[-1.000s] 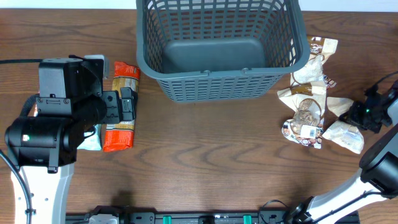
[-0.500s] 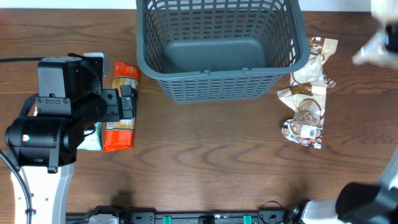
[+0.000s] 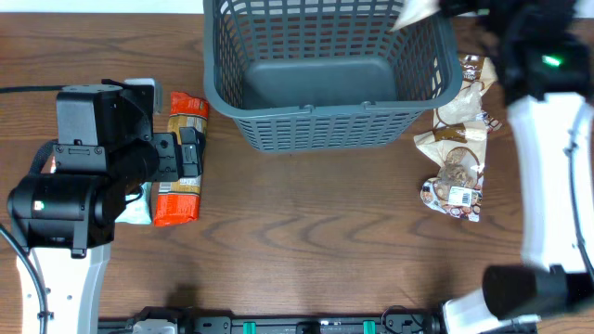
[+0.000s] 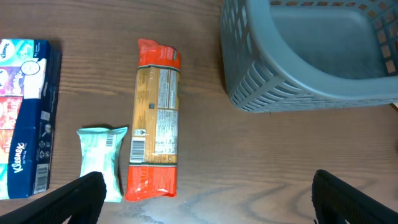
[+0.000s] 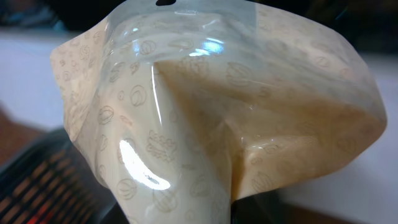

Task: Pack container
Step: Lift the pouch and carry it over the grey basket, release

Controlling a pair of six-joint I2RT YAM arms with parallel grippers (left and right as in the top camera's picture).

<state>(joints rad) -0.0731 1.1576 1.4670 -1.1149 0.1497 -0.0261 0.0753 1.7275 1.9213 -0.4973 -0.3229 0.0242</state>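
The container [image 3: 329,130] is a large dark grey slotted basket at the back middle of the table, with nothing visible on its floor; its corner also shows in the left wrist view [image 4: 261,93]. My right gripper [image 3: 450,7] is shut on a cream snack packet [image 3: 416,11] and holds it above the basket's back right rim. That packet [image 5: 205,106] fills the right wrist view and hides the fingers. My left gripper [image 3: 188,156] hangs open above an orange-red packet [image 4: 155,118], not touching it.
More brown and cream snack packets [image 3: 459,148] lie right of the basket. Left of the orange-red packet lie a mint green packet [image 4: 99,158] and a blue tissue pack [image 4: 25,112]. The right arm [image 3: 543,139] runs along the table's right side.
The right arm has lifted a cream packet off the right-hand pile and swung it up and left to the basket's back right rim. The left arm has not moved.
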